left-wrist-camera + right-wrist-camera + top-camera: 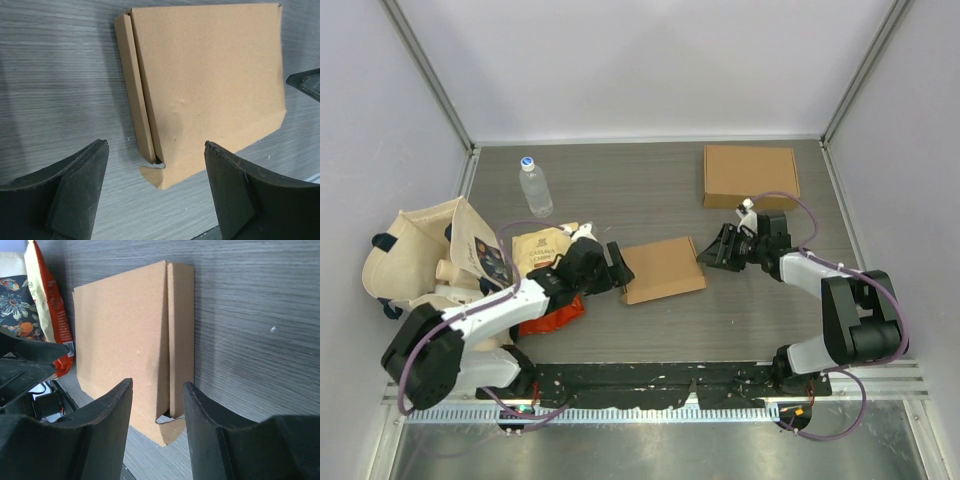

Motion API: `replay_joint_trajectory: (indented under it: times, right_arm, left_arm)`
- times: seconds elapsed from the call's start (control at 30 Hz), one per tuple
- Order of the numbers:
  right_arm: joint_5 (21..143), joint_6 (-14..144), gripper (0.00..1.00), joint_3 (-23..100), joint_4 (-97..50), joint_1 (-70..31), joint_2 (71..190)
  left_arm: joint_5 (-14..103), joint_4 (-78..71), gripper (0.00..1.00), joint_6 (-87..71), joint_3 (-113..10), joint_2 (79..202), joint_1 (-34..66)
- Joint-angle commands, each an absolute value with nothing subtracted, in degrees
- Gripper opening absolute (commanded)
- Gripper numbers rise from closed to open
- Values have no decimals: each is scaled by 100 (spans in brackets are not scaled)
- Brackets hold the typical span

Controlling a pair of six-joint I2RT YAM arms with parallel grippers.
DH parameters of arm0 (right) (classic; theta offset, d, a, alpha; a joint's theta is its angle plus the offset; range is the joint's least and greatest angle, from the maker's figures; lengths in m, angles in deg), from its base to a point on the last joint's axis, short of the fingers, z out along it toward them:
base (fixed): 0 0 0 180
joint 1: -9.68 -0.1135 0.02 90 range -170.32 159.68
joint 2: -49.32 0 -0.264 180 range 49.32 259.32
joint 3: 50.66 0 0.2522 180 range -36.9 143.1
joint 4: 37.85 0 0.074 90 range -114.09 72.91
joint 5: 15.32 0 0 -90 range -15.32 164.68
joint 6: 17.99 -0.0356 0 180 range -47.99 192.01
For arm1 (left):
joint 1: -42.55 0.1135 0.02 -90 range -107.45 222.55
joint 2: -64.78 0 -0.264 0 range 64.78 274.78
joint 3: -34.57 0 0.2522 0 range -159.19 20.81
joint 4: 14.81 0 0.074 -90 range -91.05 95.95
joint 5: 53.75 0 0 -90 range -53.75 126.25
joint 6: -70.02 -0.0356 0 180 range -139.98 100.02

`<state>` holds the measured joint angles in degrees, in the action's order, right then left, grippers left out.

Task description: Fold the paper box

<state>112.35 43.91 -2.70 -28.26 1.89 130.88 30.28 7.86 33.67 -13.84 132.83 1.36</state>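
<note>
One paper box between left pincer, wide and empty, and right pincer, narrower, empty.

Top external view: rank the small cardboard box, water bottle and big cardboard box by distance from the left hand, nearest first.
1. Small cardboard box, just right of the left hand.
2. Water bottle, farther back on the left.
3. Big cardboard box, back right.

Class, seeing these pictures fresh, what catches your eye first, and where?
A flat brown paper box lies mid-table, with the left gripper and right gripper open at either end of it. A second box sits at the back right; a cloth bag is heaped at the left edge.
</note>
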Motion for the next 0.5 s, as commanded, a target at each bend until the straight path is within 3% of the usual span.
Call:
replay_joint_trajectory:
  times: [0.0, 0.3, 0.47]
  right_arm:
    - [11440, 4477, 50, -174, -3111, 168, 13342]
    - [11607, 4301, 51, -447, -3656, 177, 13589]
    - [11765, 4134, 51, -596, -3973, 168, 13878]
  left_arm:
    - [3317, -78, 75, 3443, -1549, 14061, 142]
    - [3203, -878, 42, 3478, -1040, 14362, 133]
    - [3151, -948, 28, 3373, -934, 14511, 133]
